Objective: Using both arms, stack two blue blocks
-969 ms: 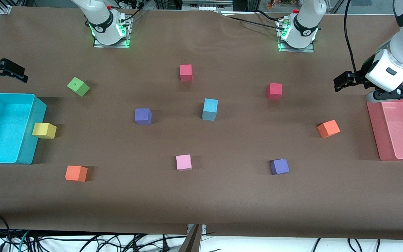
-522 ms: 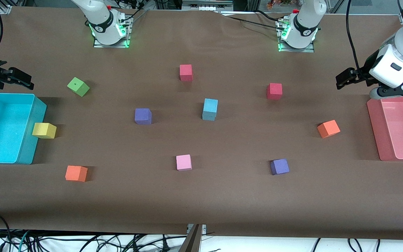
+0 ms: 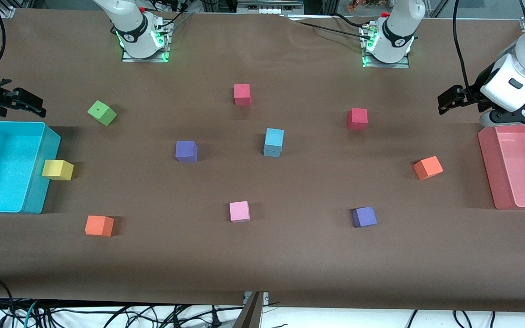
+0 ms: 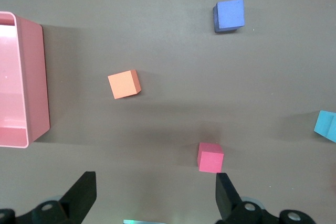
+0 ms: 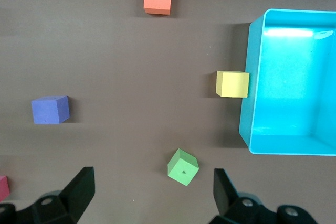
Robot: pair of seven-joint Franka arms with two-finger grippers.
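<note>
The two blue blocks (image 3: 273,142) stand stacked, one on the other, in the middle of the table; nothing touches them. One edge of the stack (image 4: 326,126) shows in the left wrist view. My left gripper (image 3: 447,99) hangs open and empty over the table at the left arm's end, by the pink bin; in its own view the left gripper (image 4: 155,198) is above bare table near a red cube (image 4: 211,158). My right gripper (image 3: 32,102) hangs open and empty at the right arm's end, by the cyan bin; in its own view the right gripper (image 5: 153,190) is near a green cube (image 5: 182,167).
A cyan bin (image 3: 39,182) with a yellow cube (image 3: 57,170) against its wall stands at the right arm's end, and a pink bin (image 3: 488,164) at the left arm's end. Red, purple, orange, pink and green cubes lie scattered around the stack.
Both arms have stayed near their ends of the table. The left wrist is still by the pink bin. The stack has not moved.
</note>
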